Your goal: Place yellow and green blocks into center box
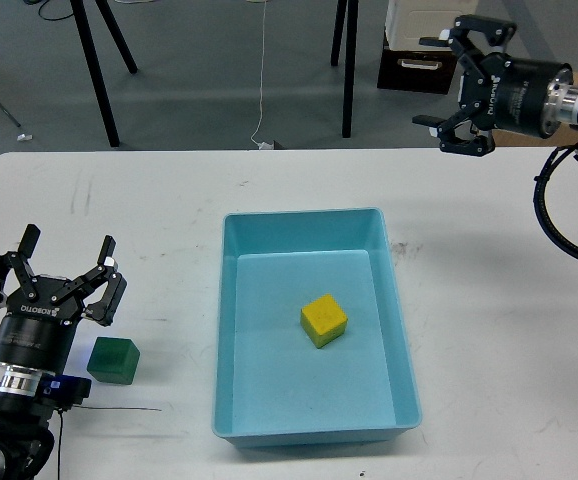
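A yellow block lies on the floor of the light blue box in the middle of the white table. A dark green block sits on the table left of the box. My left gripper is open and empty, just behind and left of the green block. My right gripper is open and empty, raised high at the back right, well away from the box.
Tripod legs, a black-and-white case and a wooden cabinet stand on the floor beyond the table's far edge. A thin wire sticks out from my left arm near the green block.
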{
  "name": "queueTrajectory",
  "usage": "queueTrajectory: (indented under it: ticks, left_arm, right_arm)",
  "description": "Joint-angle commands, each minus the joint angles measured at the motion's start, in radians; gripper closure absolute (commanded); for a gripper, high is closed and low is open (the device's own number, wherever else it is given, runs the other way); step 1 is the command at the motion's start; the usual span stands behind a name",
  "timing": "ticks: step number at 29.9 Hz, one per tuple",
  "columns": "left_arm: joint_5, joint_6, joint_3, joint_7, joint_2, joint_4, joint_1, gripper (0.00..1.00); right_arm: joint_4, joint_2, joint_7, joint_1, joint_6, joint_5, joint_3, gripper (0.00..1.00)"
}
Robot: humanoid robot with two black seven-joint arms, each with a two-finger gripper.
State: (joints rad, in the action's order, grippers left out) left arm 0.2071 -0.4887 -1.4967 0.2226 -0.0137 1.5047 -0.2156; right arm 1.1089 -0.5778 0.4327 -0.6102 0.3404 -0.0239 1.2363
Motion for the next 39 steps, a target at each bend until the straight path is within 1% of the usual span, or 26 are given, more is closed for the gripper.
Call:
queueTrajectory:
  ticks: [1, 4, 6, 9, 12, 15, 19, 20, 21, 23, 25, 27, 28, 31, 36, 39]
  left_arm:
    - [0.0, 0.0, -0.002, 0.0, -0.002, 0.0, 0.002, 0.0]
    - [0.0, 0.0, -0.004, -0.002, -0.003, 0.0, 0.015, 0.0]
    - [0.0, 0.0, -0.004, 0.0, -0.005, 0.002, 0.016, 0.0]
    - [0.001, 0.0, -0.013, -0.005, -0.005, 0.005, 0.016, 0.0]
    - [0.003, 0.0, -0.016, -0.005, -0.006, 0.008, 0.016, 0.0]
    - [0.003, 0.0, -0.033, -0.005, -0.008, 0.006, 0.015, 0.0]
    - [-0.005, 0.0, -0.137, -0.003, -0.015, 0.002, 0.031, 0.0]
    - [-0.012, 0.0, -0.163, -0.002, -0.038, -0.003, 0.054, 0.0]
    - [-0.031, 0.0, -0.181, -0.003, -0.087, -0.02, 0.079, 0.0]
    - [-0.078, 0.0, -0.188, -0.005, -0.2, -0.102, 0.131, 0.0]
    - [-0.075, 0.0, -0.195, -0.014, -0.261, -0.17, 0.217, 0.0]
    - [-0.057, 0.0, -0.189, -0.025, -0.275, -0.175, 0.292, 0.0]
    - [-0.054, 0.0, -0.191, -0.023, -0.299, -0.172, 0.312, 0.0]
    - [-0.064, 0.0, -0.172, -0.023, -0.457, -0.144, 0.357, 0.0]
    - [-0.11, 0.0, 0.039, -0.011, -0.727, -0.072, 0.476, 0.0]
    - [-0.216, 0.0, 0.195, -0.006, -0.862, -0.023, 0.602, 0.0]
  right_arm:
    - [0.067, 0.047, -0.002, 0.238, -0.001, -0.077, 0.311, 0.0]
    - [0.117, 0.13, 0.0, 0.393, -0.003, -0.122, 0.526, 0.0]
    - [0.17, 0.173, 0.0, 0.496, -0.004, -0.152, 0.621, 0.0]
    - [0.28, 0.252, 0.0, 0.671, -0.006, -0.194, 0.687, 0.0]
    - [0.393, 0.351, -0.002, 0.818, -0.004, -0.195, 0.709, 0.0]
    - [0.425, 0.409, -0.002, 0.851, -0.004, -0.195, 0.716, 0.0]
    - [0.422, 0.408, -0.002, 0.85, -0.014, -0.194, 0.715, 0.0]
    - [0.422, 0.403, -0.002, 0.854, -0.012, -0.194, 0.713, 0.0]
    - [0.422, 0.401, 0.0, 0.857, -0.014, -0.194, 0.712, 0.0]
    - [0.425, 0.398, 0.001, 0.862, -0.015, -0.194, 0.709, 0.0]
    - [0.427, 0.395, 0.001, 0.866, -0.015, -0.194, 0.701, 0.0]
    - [0.427, 0.397, 0.001, 0.868, -0.015, -0.194, 0.684, 0.0]
    - [0.427, 0.401, 0.001, 0.868, -0.015, -0.194, 0.677, 0.0]
    - [0.431, 0.409, 0.001, 0.869, -0.015, -0.194, 0.663, 0.0]
    - [0.431, 0.421, 0.004, 0.871, -0.014, -0.194, 0.651, 0.0]
    - [0.433, 0.423, 0.004, 0.871, -0.012, -0.195, 0.651, 0.0]
